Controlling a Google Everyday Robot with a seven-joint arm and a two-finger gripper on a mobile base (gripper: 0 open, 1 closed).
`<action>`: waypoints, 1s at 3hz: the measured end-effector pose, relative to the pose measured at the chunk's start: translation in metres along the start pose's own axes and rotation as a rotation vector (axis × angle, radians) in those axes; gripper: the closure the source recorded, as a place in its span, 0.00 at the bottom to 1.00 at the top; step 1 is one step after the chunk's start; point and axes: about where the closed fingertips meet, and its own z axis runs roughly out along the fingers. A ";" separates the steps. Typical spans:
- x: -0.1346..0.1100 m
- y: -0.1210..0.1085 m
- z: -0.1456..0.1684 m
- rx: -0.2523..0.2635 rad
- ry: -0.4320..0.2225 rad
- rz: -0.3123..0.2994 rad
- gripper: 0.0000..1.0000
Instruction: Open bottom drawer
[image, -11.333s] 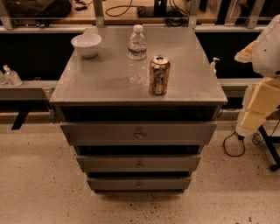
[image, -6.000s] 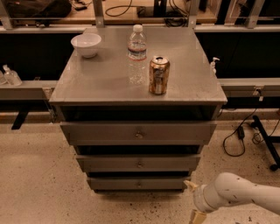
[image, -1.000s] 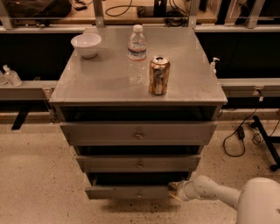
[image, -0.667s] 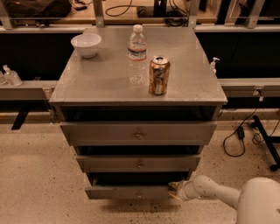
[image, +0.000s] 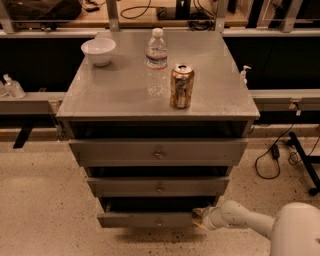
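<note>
The bottom drawer is the lowest and narrowest grey front of the cabinet, with a small round knob at its centre. It stands pulled out a little, with a dark gap above its front. My gripper sits at the drawer's right end, low near the floor, on the end of a white arm that comes in from the bottom right. The middle drawer and the top drawer lie above it.
On the grey cabinet top stand a white bowl, a clear water bottle and a drink can. Black cables and a stand leg lie on the speckled floor at the right.
The arm came in from the right to the bottom drawer's right end, and the drawer now stands pulled out slightly. Over the last second nothing has visibly moved.
</note>
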 end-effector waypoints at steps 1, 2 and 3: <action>0.000 0.001 0.001 -0.001 -0.001 0.000 0.07; -0.001 0.001 0.002 -0.003 -0.002 0.000 0.00; -0.003 0.007 0.004 -0.044 0.023 -0.001 0.00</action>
